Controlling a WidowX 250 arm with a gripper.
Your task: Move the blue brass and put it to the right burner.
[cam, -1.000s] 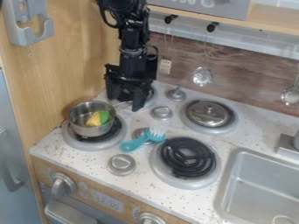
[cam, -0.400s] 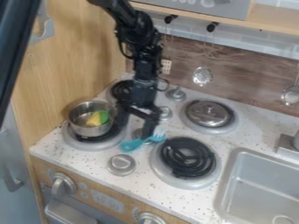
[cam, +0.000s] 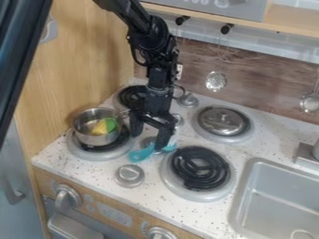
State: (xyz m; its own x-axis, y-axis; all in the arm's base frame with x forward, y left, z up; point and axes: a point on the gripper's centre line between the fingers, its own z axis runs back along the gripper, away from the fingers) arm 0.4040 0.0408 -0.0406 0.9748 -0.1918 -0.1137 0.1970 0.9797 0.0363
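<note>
My gripper (cam: 148,138) hangs open over the left-middle of the stove top, its two fingers apart. The blue brush (cam: 141,153) lies just below it on the counter between the two front burners. One finger covers part of the brush near its bristle end, and I cannot tell whether they touch. To the right of the brush is the front right burner (cam: 199,167), a black coil with nothing on it.
A metal pot (cam: 93,136) holding a yellow and green item stands on the front left burner. A metal lid (cam: 223,121) lies on the back right burner. The sink (cam: 280,200) is at the lower right, with a silver knob (cam: 129,175) in front of the brush.
The gripper has come forward from the back left burner to above the brush, shifting slightly right lately. A dark bar has appeared at the upper left. The brush has not visibly moved.
</note>
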